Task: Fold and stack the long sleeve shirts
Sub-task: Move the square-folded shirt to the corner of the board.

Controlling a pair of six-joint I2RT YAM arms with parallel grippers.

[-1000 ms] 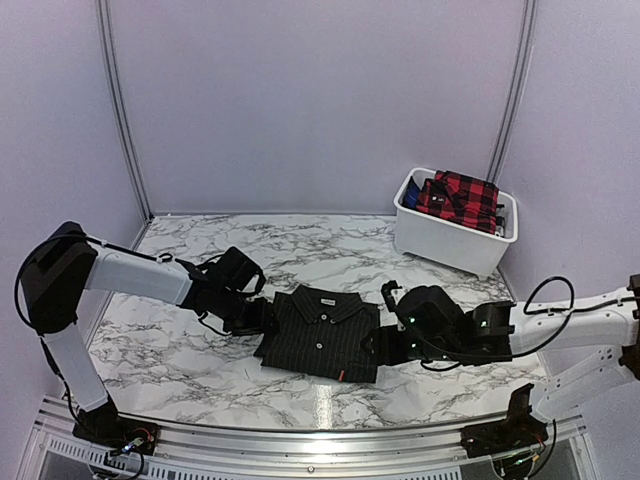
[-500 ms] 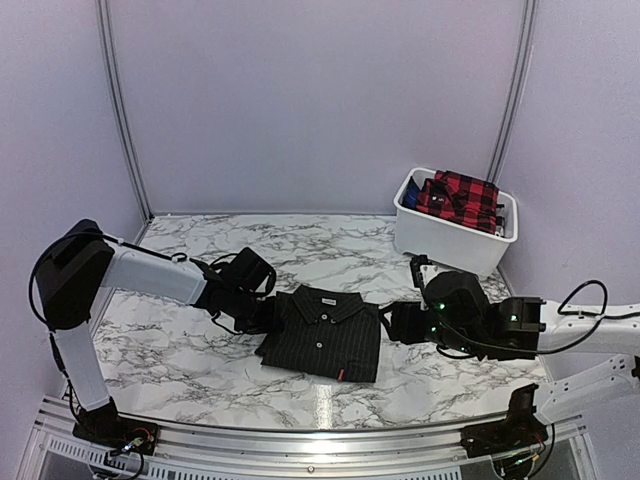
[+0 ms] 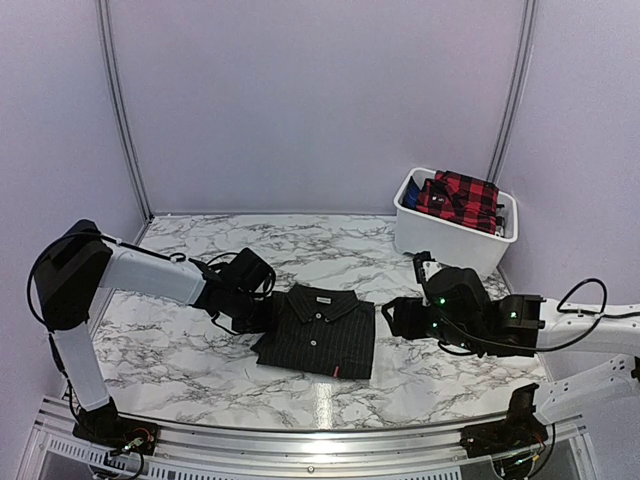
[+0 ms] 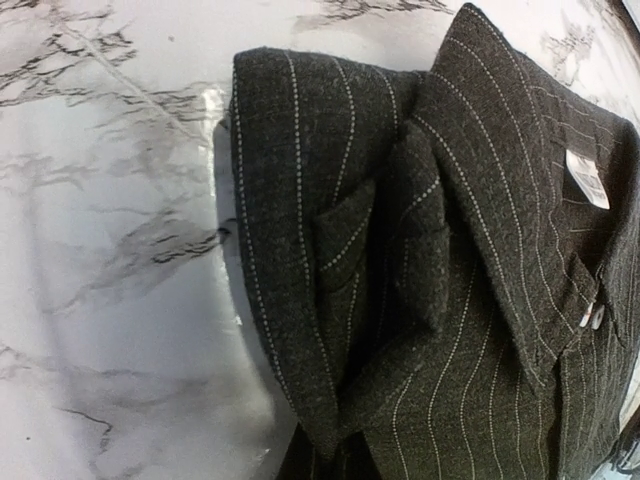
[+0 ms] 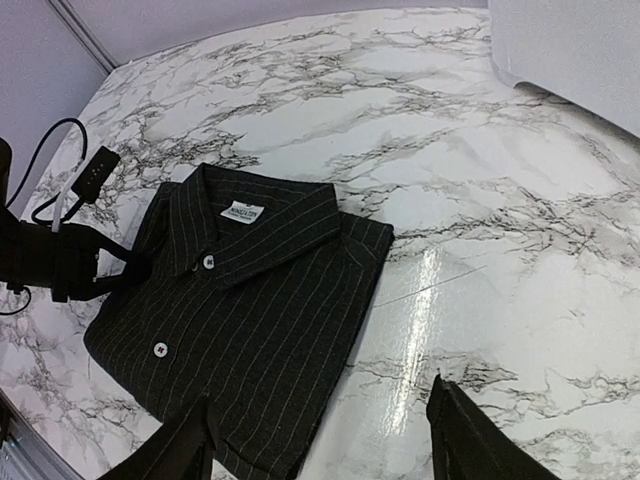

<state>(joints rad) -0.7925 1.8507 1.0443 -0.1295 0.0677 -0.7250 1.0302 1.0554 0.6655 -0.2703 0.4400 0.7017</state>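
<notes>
A black pinstriped long sleeve shirt (image 3: 320, 332) lies folded and buttoned on the marble table (image 3: 180, 350), collar toward the back. My left gripper (image 3: 264, 318) is shut on the folded cloth at the shirt's left shoulder edge; in the left wrist view the fold (image 4: 300, 300) runs down into the closed jaws at the bottom of the picture. My right gripper (image 3: 392, 318) stands open just right of the shirt, apart from it. Its dark fingers (image 5: 175, 450) frame the shirt's right edge (image 5: 365, 290) and bare table. A red-and-black plaid shirt (image 3: 458, 197) sits in the bin.
A white plastic bin (image 3: 450, 240) stands at the back right of the table, close behind my right arm; its corner (image 5: 570, 50) shows in the right wrist view. Lilac walls close in the back and sides. A metal rail (image 3: 300, 440) runs along the near edge.
My left gripper has closed on the shirt's left edge and the shirt has slid slightly left. My right gripper has drawn back off the shirt's right edge and stays open.
</notes>
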